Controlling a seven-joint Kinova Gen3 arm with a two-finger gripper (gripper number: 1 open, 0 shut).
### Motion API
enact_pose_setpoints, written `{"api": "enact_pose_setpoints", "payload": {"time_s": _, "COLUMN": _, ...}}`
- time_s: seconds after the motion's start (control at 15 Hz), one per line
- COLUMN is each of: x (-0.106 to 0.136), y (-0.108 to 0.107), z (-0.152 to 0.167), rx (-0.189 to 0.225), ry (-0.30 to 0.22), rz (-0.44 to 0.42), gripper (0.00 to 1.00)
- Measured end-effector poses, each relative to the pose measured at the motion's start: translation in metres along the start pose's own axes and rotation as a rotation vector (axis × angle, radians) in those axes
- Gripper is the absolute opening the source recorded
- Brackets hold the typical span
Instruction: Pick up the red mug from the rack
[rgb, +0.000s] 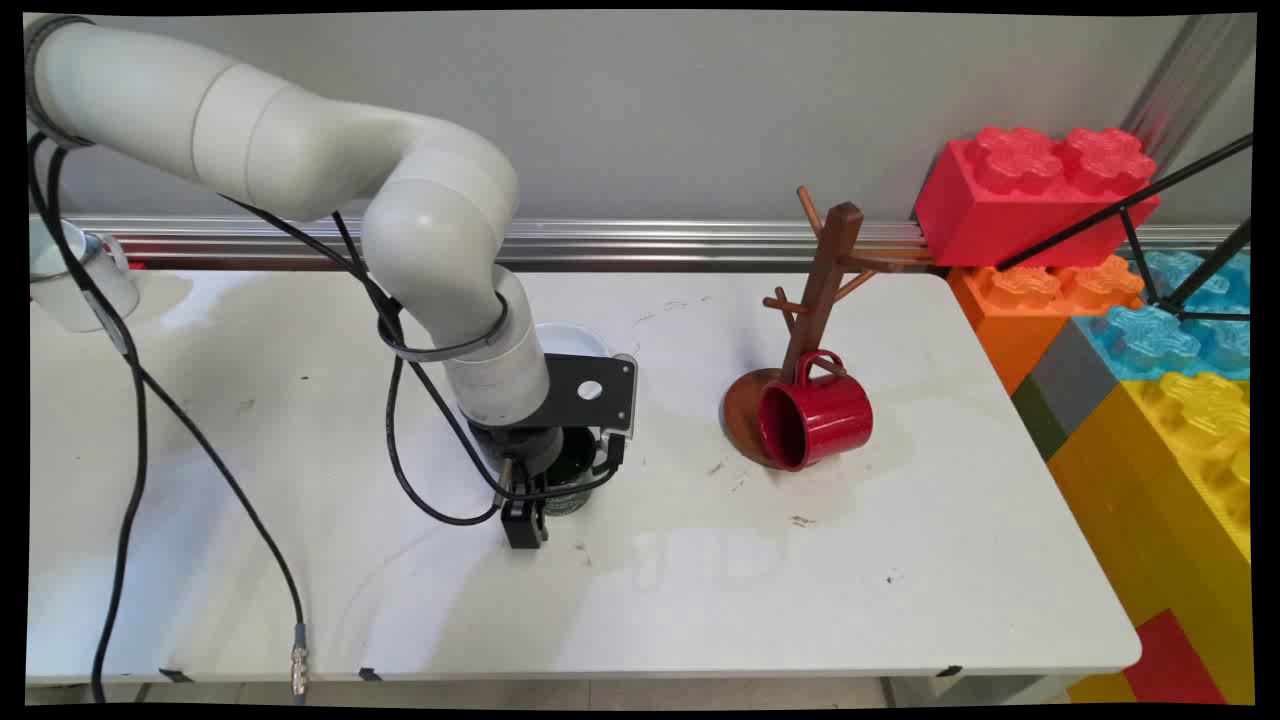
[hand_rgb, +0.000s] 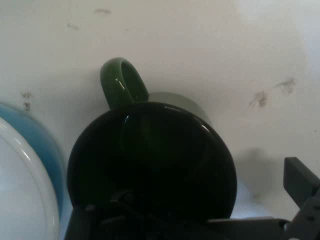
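My gripper (rgb: 527, 518) is down at the table in the middle-left, right over a dark green mug (hand_rgb: 150, 160). The hand view looks straight into the mug's dark inside, and its handle (hand_rgb: 122, 82) points toward the top of that view. One black finger (hand_rgb: 300, 185) stands outside the mug's wall with a gap of bare table between them. The other finger is lost in the dark of the mug. The gripper is open and holds nothing. In the main view the hand covers most of the green mug (rgb: 572, 478).
A white bowl with a blue outside (rgb: 570, 338) sits just behind the green mug. A red mug (rgb: 815, 420) hangs by its handle from a low branch of a brown mug tree (rgb: 820, 290). Big toy blocks (rgb: 1150, 330) line the table's right edge. A white cup (rgb: 75, 280) is far left.
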Motion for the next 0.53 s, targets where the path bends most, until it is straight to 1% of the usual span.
{"api": "enact_pose_setpoints", "payload": {"time_s": 0.2, "x": 0.001, "y": 0.004, "z": -0.010, "rx": -0.006, "ry": 0.027, "rz": -0.014, "gripper": 1.00}}
{"api": "enact_pose_setpoints", "payload": {"time_s": 0.53, "x": 0.004, "y": 0.015, "z": -0.035, "rx": -0.009, "ry": 0.089, "rz": -0.038, "gripper": 1.00}}
